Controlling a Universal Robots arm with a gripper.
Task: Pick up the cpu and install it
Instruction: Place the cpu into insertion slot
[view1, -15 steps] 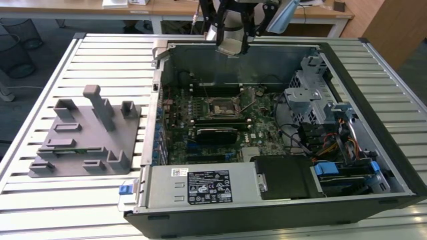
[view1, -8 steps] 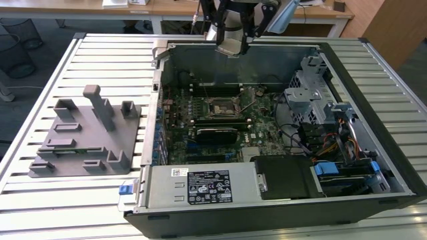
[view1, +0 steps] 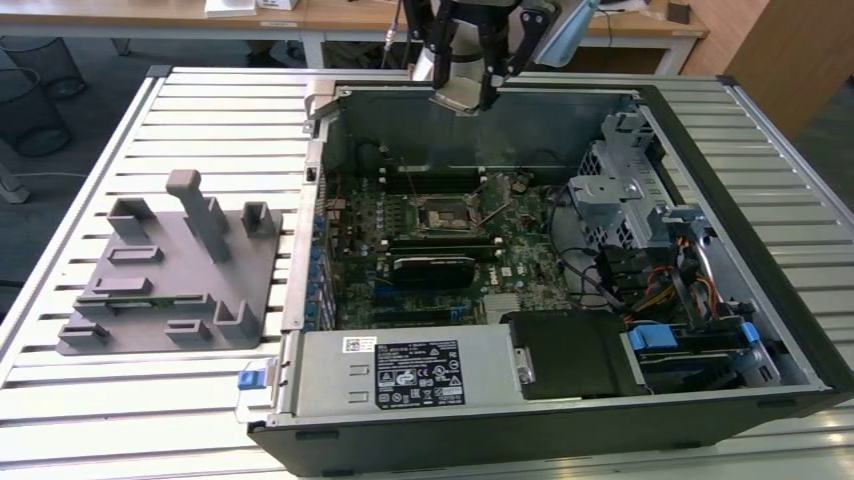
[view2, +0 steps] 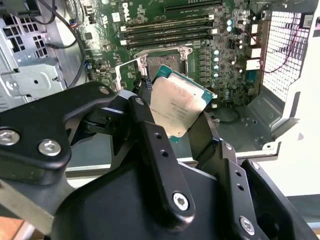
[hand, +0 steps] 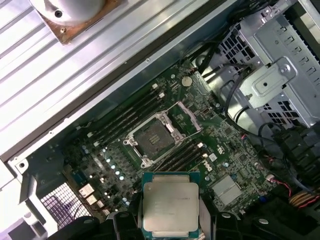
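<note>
On the exterior view's left, a grey plastic fixture (view1: 174, 268) with tall posts is sitting on the ribbed metal table (view1: 200, 110). Right of it, the black gripper (view1: 462, 95) is pinching the thin, square, silvery cpu (view2: 176, 107) by two edges, hanging over the open case's (view1: 534, 440) far side.

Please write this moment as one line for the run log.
gripper: shut on cpu | cpu: in air above motherboard | socket: open, empty

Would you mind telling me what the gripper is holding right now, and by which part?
The gripper holds the cpu, a small thin square chip with a silvery metal top, pinched by two opposite side edges.
</note>
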